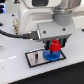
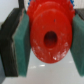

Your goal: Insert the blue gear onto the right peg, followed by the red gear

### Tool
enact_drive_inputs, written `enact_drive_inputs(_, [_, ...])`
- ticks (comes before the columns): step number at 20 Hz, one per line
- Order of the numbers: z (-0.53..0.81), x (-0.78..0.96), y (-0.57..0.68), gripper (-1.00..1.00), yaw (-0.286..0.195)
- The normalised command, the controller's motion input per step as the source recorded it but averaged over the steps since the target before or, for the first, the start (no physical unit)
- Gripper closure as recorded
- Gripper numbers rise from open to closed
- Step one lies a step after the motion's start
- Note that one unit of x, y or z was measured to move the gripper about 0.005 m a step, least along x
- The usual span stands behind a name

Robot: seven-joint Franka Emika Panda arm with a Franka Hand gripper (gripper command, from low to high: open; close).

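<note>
The red gear (image 1: 54, 47) is held between my gripper's (image 1: 54, 46) fingers, right above the blue gear (image 1: 51, 55), which lies on the grey black-rimmed plate (image 1: 35, 59). In the wrist view the red gear (image 2: 50, 36) fills the middle, its centre hole dark, with the teal pads (image 2: 21, 42) pressed on both of its sides. The blue gear is partly hidden under it there. The right peg is hidden by the gears and the gripper. A thin pin (image 1: 39, 56) stands on the plate to the exterior view's left of the blue gear.
The plate lies on a white table (image 1: 15, 70). A black cable (image 1: 12, 35) runs in from the exterior view's left to the wrist. The arm's white body (image 1: 45, 12) fills the upper part of that view.
</note>
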Motion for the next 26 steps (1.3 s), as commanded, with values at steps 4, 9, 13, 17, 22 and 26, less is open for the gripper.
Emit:
enact_drive_inputs(4, [-0.11,0.11,-0.22,1.0,0.0])
enact_drive_inputs(9, [-0.26,0.15,-0.24,1.0,0.0])
enact_drive_inputs(13, [-0.14,0.21,-0.05,1.0,0.0])
enact_drive_inputs(17, [-0.03,0.13,0.01,1.0,0.0])
enact_drive_inputs(22, [0.41,0.01,0.15,-1.0,0.0])
enact_drive_inputs(26, [0.58,0.0,0.15,-1.0,0.0])
